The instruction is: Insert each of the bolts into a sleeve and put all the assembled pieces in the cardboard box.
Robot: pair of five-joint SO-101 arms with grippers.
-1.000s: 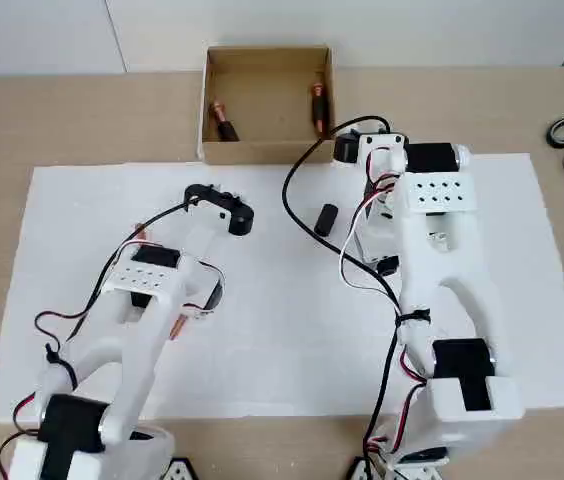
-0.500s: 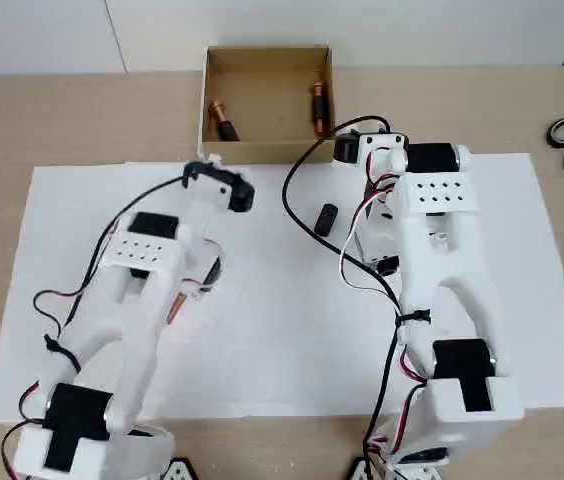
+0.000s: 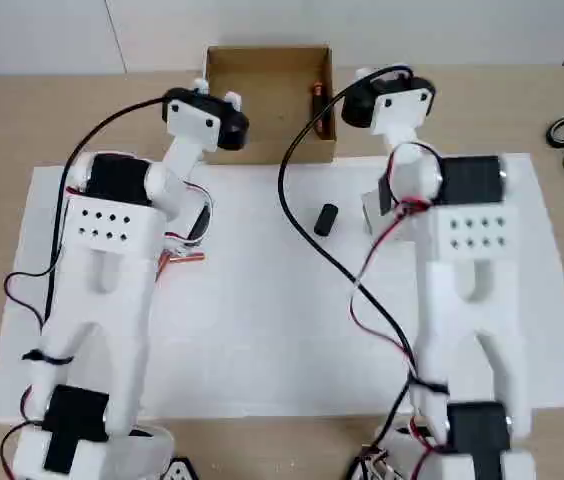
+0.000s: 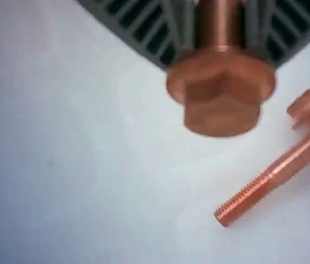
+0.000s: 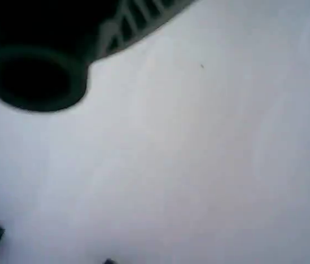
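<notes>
White left arm (image 3: 102, 300) and right arm (image 3: 472, 300) carry black motors (image 3: 472, 178) and cables (image 3: 282, 185).

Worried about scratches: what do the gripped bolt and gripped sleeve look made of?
The bolt looks like copper-coloured metal, perhaps plated: smooth sheen, crisp hex head. The sleeve looks matte black, probably plastic or rubber: no glint.

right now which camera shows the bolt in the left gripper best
The left wrist view: the held bolt faces the camera head-on, shank clamped in the left gripper. The high view gives copper slivers under that arm; I cannot tell which bolt. The right wrist view looks at a black sleeve.
</notes>
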